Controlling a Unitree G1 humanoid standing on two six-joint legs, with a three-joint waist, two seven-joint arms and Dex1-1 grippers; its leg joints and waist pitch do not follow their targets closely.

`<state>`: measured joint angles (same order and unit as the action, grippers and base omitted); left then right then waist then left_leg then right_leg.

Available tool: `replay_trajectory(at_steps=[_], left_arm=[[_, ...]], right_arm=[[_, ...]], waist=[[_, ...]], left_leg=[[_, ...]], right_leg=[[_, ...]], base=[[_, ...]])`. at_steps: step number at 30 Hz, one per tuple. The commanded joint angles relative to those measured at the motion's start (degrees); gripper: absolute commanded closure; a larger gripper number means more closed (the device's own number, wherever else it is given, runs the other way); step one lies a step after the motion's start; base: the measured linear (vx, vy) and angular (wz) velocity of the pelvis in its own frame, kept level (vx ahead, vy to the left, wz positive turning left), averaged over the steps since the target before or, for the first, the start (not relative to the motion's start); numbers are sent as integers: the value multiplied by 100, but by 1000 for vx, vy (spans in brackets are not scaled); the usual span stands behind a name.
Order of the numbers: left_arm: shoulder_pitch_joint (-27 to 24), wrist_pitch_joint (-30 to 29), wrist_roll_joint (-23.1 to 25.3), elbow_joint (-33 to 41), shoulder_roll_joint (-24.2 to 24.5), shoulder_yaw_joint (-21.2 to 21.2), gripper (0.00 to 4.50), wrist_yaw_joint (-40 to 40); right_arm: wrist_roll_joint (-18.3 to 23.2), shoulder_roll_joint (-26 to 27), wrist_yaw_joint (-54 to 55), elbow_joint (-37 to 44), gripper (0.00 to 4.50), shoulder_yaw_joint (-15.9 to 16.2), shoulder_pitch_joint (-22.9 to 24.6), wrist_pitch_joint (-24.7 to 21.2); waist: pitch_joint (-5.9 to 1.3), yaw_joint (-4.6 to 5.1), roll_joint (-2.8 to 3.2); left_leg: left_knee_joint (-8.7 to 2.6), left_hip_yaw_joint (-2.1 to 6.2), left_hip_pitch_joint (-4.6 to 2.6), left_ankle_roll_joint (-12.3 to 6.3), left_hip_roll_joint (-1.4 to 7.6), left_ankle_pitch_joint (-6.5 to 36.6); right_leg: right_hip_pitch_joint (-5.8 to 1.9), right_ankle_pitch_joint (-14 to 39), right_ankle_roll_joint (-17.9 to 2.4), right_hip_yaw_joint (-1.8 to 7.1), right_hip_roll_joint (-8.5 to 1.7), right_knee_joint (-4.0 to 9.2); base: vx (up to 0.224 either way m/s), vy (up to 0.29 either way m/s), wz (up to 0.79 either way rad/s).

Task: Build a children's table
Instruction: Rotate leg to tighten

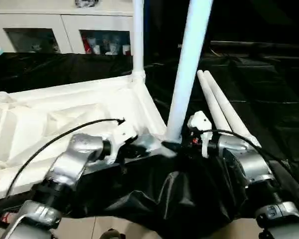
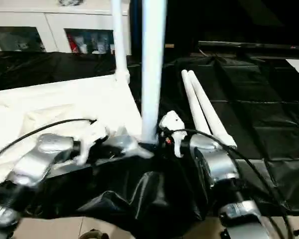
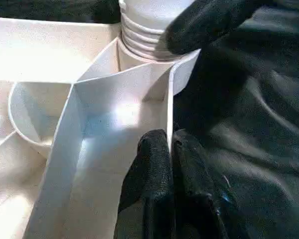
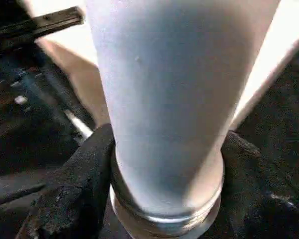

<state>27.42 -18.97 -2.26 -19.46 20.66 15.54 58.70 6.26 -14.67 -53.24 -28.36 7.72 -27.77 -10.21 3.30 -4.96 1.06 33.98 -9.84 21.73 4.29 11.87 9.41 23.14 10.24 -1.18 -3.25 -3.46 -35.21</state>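
On the black cloth [image 1: 269, 114], the tabletop [image 1: 65, 119] lies ribbed side up, one leg [image 1: 138, 35] upright in its far corner socket. A second leg [image 1: 187, 74] stands at the near corner, tilted; the right gripper [image 4: 164, 174] grasps its threaded base, a finger on each side. The left gripper [image 3: 170, 164] is clenched on the tabletop's thin rim beside that socket. Two spare legs [image 1: 222, 107] lie touching, to the right. A white cabinet [image 1: 60, 25] stands behind.

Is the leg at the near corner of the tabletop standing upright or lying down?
Upright, leaning slightly. The near leg rises from the tabletop corner, its threaded base between the right end effector fingers.
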Motion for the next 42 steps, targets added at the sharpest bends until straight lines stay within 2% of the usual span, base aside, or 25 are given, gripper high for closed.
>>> replay_trajectory(at_steps=[1, 2, 3, 5, 7, 8, 9, 11, 12, 13, 17, 18, 19, 23, 26, 27, 29, 30, 32, 33, 35, 36, 39, 40, 42], left_arm=[[362, -38, -61, -129, -316, -320, 450, -706], [508, -73, -10, -310, -474, -386, 450, -1021], [724, -125, 50, -574, -703, -479, 450, -1471], [921, -124, 92, -813, -913, -564, 450, -1879], [1104, -149, 117, -1036, -1114, -648, 450, -2231], [1228, -152, 134, -1175, -1252, -693, 450, -2461], [1228, -152, 134, -1175, -1252, -693, 450, -2461], [1324, -102, 183, -1284, -1379, -668, 450, -2642], [1346, -42, 230, -1321, -1435, -614, 450, -2635], [1325, 28, 273, -1308, -1438, -544, 450, -2565], [1295, 103, 301, -1300, -1434, -485, 450, -2517], [1304, 179, 305, -1354, -1426, -483, 450, -2555], [1322, 244, 313, -1412, -1415, -477, 450, -2571], [1434, 542, 327, -1646, -1426, -524, 450, -2696], [1634, 890, 394, -1944, -1495, -647, 450, -3005], [1741, 970, 286, -2054, -1572, -810, 405, -3062], [1783, 981, 208, -2062, -1605, -889, 394, -3048], [1862, 1123, 236, -2096, -1598, -941, 394, -3270], [1900, 1200, 306, -2120, -1557, -939, 370, -3451], [1893, 1230, 366, -2074, -1458, -968, 358, -3604], [1872, 1247, 417, -2031, -1336, -1004, 351, -3727], [1773, 1165, 505, -1901, -1079, -1096, 344, -3887], [1635, 971, 591, -1774, -792, -1228, 344, -4036], [1457, 788, 707, -1613, -497, -1405, 344, -4173], [1295, 688, 794, -1461, -245, -1509, 344, -4282]], right_arm=[[-124, 320, 415, -267, 178, 164, -25, -55], [-168, 514, 865, -489, 178, 66, -91, -77], [-188, 791, 1453, -781, 178, -77, -193, -115], [-170, 1050, 1948, -1030, 178, -209, -298, -165], [-165, 1289, 2414, -1264, 178, -335, -433, -188], [-148, 1460, 2790, -1455, 178, -448, -562, -210], [-148, 1460, 2790, -1455, 178, -448, -562, -210], [-182, 1629, 3107, -1648, 178, -510, -716, -88], [-230, 1709, 3111, -1746, 123, -521, -780, 54], [-180, 1746, 3006, -1739, 123, -558, -781, 69], [-148, 1740, 2900, -1705, 87, -572, -760, 69], [-293, 1661, 2935, -1686, 87, -470, -744, 177], [-375, 1613, 3021, -1660, 64, -438, -734, 248], [-508, 1394, 3243, -1341, 64, -415, -603, 313], [-541, 1237, 3259, -1018, 64, -481, -444, 276], [-539, 1190, 3247, -875, 61, -522, -363, 232], [-539, 1168, 3238, -807, 61, -529, -319, 208], [-542, 1149, 3223, -749, 61, -522, -259, 207], [-542, 1149, 3229, -740, 61, -513, -230, 203], [-562, 1163, 3228, -751, 61, -478, -210, 204], [-566, 1177, 3231, -726, 61, -427, -182, 180], [-546, 1229, 3198, -655, 61, -352, -146, 109], [-538, 1282, 3127, -574, 61, -258, -114, 54], [-524, 1336, 3049, -488, 61, -183, -84, 9], [-508, 1372, 2994, -423, 61, -132, -67, -21]], waist=[[-402, 24, -23], [-392, 39, -20], [-377, 62, -19], [-389, 59, -6], [-415, 36, -17], [-412, 43, 47], [-424, 58, 17], [-434, 38, 38], [-453, 36, 30], [-461, 31, 24], [-438, 51, 21], [-434, 66, 18], [-429, 85, 13], [-425, 139, -9], [-443, 123, -9], [-458, 104, 2], [-473, 88, 7], [-495, 71, 14], [-477, 59, 38], [-466, 53, 43], [-444, 64, 10], [-434, 86, 8], [-431, 174, 44], [-441, 182, 65], [-428, 183, 61]], left_leg=[[-388, 16, -104, -61, 105, 1308], [-387, 5, -111, -52, 102, 1333], [-390, 11, -132, 57, 71, 1451], [-396, 19, -137, 95, 80, 1448], [-393, 24, -115, 51, 89, 1315], [-390, 27, -111, 59, 84, 1286], [-387, 22, -123, 71, 70, 1273], [-382, 25, -111, 46, 79, 1194], [-373, 21, -102, 0, 81, 1094], [-366, 14, -89, -52, 78, 1001], [-379, 15, -80, -134, 75, 1081], [-381, 16, -81, -124, 78, 1125], [-387, 17, -78, -103, 76, 1174], [-385, 19, -80, -115, 69, 1187], [-371, 15, -77, -182, 71, 1057], [-348, 9, -67, -242, 63, 881], [-336, 16, -43, -291, 70, 736], [-321, 21, -37, -318, 80, 637], [-320, 24, -40, -365, 95, 663], [-328, 24, -51, -359, 93, 778], [-344, 23, -44, -311, 83, 909], [-348, 23, -38, -277, 79, 962], [-365, 39, -45, -184, 83, 1099], [-357, 35, -78, -157, 92, 1138], [-376, 41, -70, -122, 96, 1172]], right_leg=[[-277, 1503, -1031, 238, -401, 454], [-252, 1543, -1026, 243, -393, 467], [-241, 1897, -959, 235, -393, 502], [-242, 1922, -920, 238, -397, 505], [-272, 1584, -933, 243, -402, 476], [-255, 1474, -964, 250, -397, 459], [-259, 1370, -992, 241, -381, 465], [-279, 1138, -1041, 240, -388, 438], [-294, 905, -1082, 241, -388, 416], [-306, 695, -1131, 239, -390, 401], [-325, 751, -1142, 228, -391, 413], [-324, 854, -1129, 229, -394, 425], [-324, 954, -1108, 226, -393, 434], [-317, 1033, -1097, 228, -389, 454], [-329, 860, -1087, 236, -385, 436], [-332, 573, -1127, 241, -374, 418], [-349, 327, -1211, 235, -392, 385], [-356, 97, -1297, 228, -396, 353], [-342, -21, -1373, 217, -394, 337], [-339, 106, -1347, 212, -398, 354], [-357, 380, -1272, 211, -403, 375], [-354, 549, -1232, 214, -402, 390], [-334, 779, -1147, 207, -384, 399], [-305, 792, -1172, 215, -380, 403], [-299, 823, -1169, 209, -369, 396]], base=[[0, 0, 0], [0, 0, 0], [0, 0, 0], [0, 0, 0], [0, 0, 0], [0, 0, 0], [0, 0, 0], [0, 0, 0], [0, 0, 0], [0, 0, 0], [0, 0, 0], [0, 0, 0], [0, 0, 0], [0, 0, 0], [0, 0, 0], [0, 0, 0], [0, 0, 0], [0, 0, 0], [0, 0, 0], [0, 0, 0], [0, 0, 0], [0, 0, 0], [0, 0, 0], [0, 0, 0], [0, 0, 0]])
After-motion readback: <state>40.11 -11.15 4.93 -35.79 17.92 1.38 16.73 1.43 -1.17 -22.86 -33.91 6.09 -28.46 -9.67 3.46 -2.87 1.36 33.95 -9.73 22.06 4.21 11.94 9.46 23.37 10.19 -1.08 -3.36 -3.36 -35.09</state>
